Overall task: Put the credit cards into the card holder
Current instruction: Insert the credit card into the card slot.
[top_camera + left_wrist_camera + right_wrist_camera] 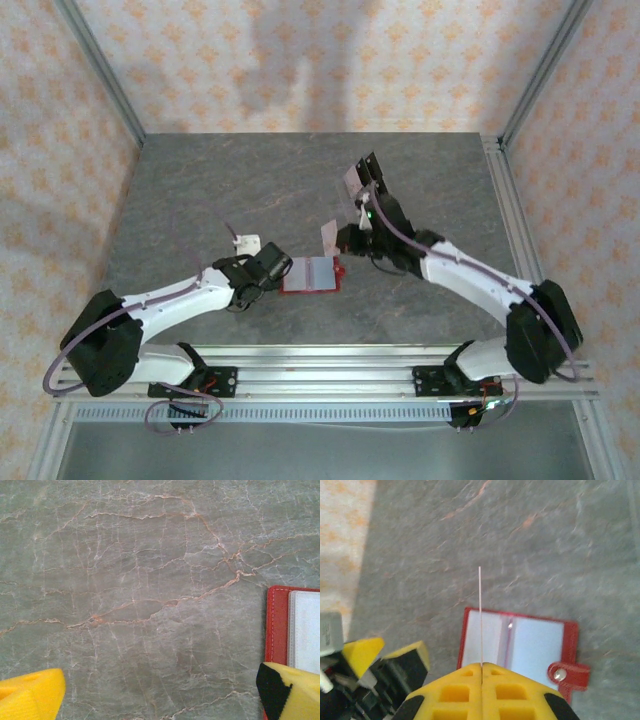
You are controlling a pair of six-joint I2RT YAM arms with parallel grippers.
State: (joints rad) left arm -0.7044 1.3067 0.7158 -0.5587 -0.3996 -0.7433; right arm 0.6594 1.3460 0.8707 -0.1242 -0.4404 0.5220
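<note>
1. Right end effector point(481, 666) pinches one credit card point(480, 610), upright and edge-on.
2. Nearby, the card holder point(535, 647) lies open on the table point(125, 580).
3. Left end effector point(159, 692) gapes wide beside it.

so from the top cam: the card holder point(310, 275) lies opened flat on the table point(200, 190), a bit toward 6 o'clock from the table's middle. The left pincer point(272, 268) sits just beside the holder's 9 o'clock edge. The right pincer point(342, 240) is near, at about 1 o'clock from the holder, with one credit card point(328, 236) pinched in it and standing on edge, just past the holder's 12 o'clock side. On the right wrist cam, the card point(480, 615) runs straight toward 12 o'clock from between the pads, the holder point(535, 647) is behind it, and the left pincer point(387, 655) is off at 8 o'clock.
</note>
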